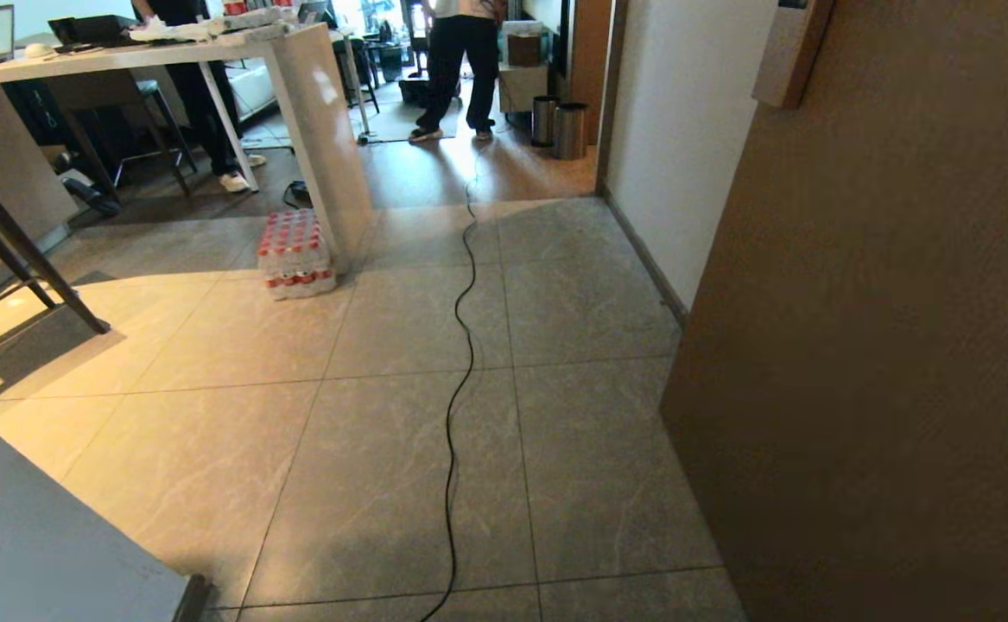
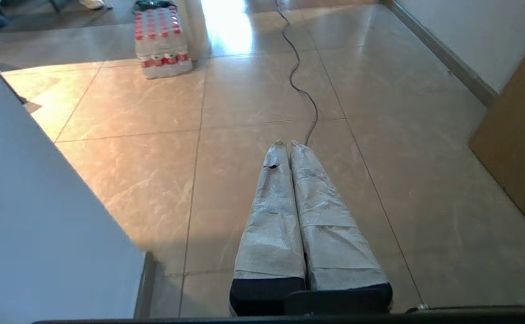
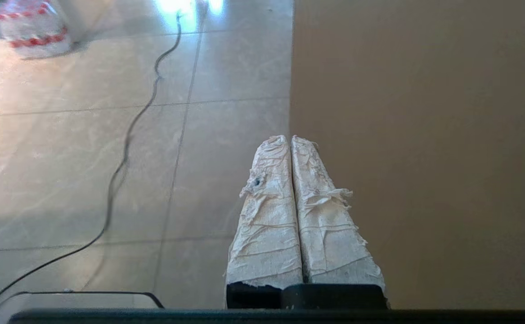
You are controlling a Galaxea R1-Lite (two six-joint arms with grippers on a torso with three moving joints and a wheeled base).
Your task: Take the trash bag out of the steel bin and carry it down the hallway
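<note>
Your left gripper (image 2: 288,143) and right gripper (image 3: 288,137) hang pressed together, empty, over the grey-beige tiled hallway floor (image 1: 400,449); two dark steel cylindrical bins (image 1: 569,130) stand far ahead.

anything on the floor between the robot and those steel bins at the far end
A thin black cable snakes along the grey tiled floor toward the two cylindrical steel bins. A person in black trousers stands left of the bins. Nothing blocks the way.

Left pincer (image 2: 285,143): 2 long tapering fingers (image 2: 271,216) wrapped in pale grey-white crinkled tape w/ horizontal seams, small dark hole near one tip, black base block below. Right pincer (image 3: 288,137): same shape, wrap more cream-coloured, frayed & torn at edges, loose shreds mid-length, small dark hole on one finger, black base. Dark body edge runs under both.
</note>
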